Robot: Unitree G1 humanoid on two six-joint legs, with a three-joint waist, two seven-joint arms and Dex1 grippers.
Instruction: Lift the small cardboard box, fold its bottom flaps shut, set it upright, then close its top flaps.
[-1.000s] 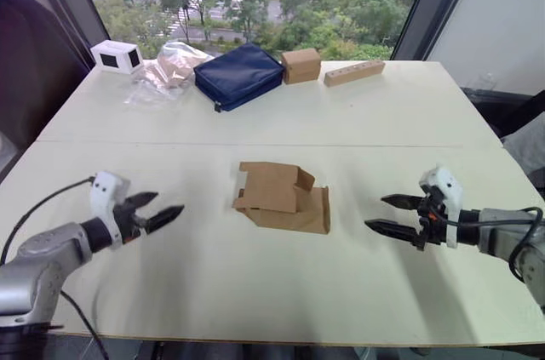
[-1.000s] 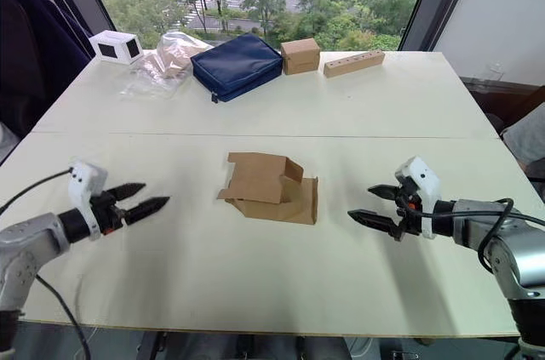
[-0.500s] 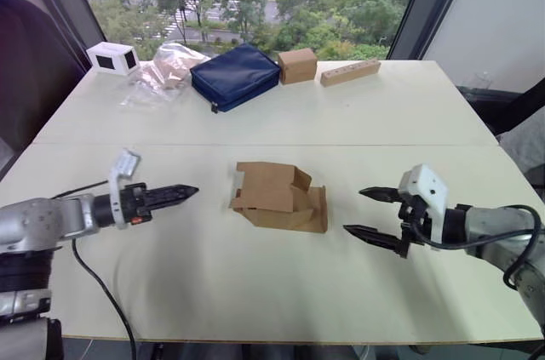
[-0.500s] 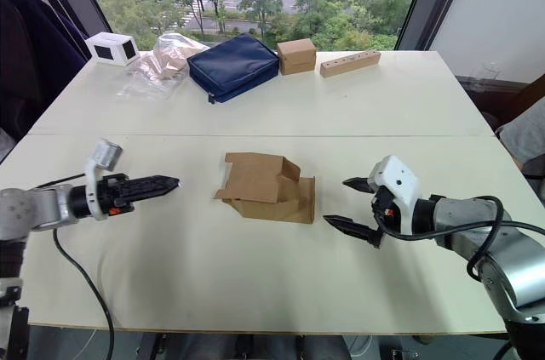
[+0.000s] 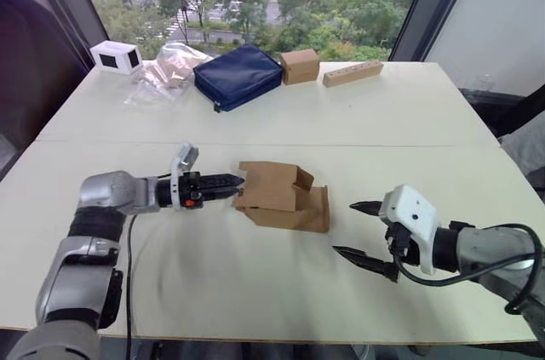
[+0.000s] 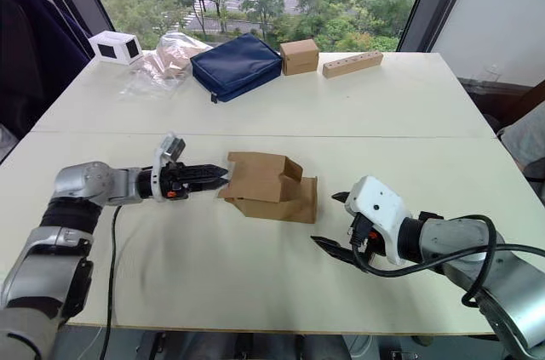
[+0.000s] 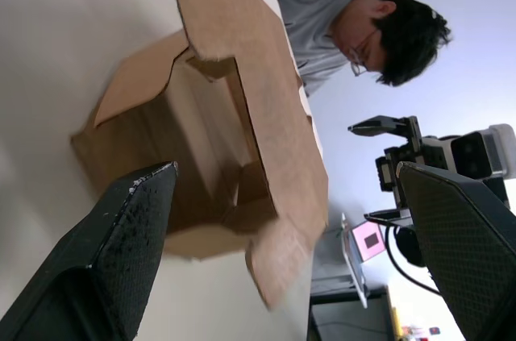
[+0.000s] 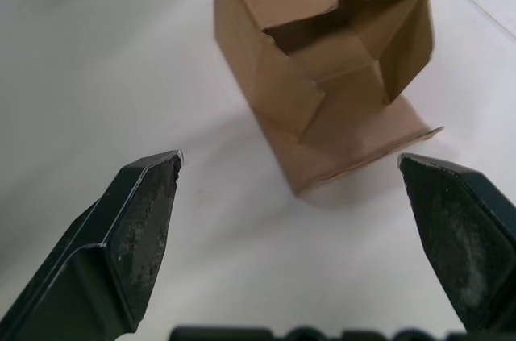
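Both claws spread wide, either side of the box.

My left claw (image 5: 228, 181) reaches the left end of the small cardboard box (image 5: 285, 197); my right claw (image 5: 359, 232) hovers near its right. The box lies on its side mid-surface (image 5: 255, 292), flaps open.

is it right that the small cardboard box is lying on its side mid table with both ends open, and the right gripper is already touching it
Not quite. The small cardboard box does lie on its side with both ends open, but it is the left gripper whose tips have reached the box, as the left eye view shows. The right gripper hangs open, apart from it.
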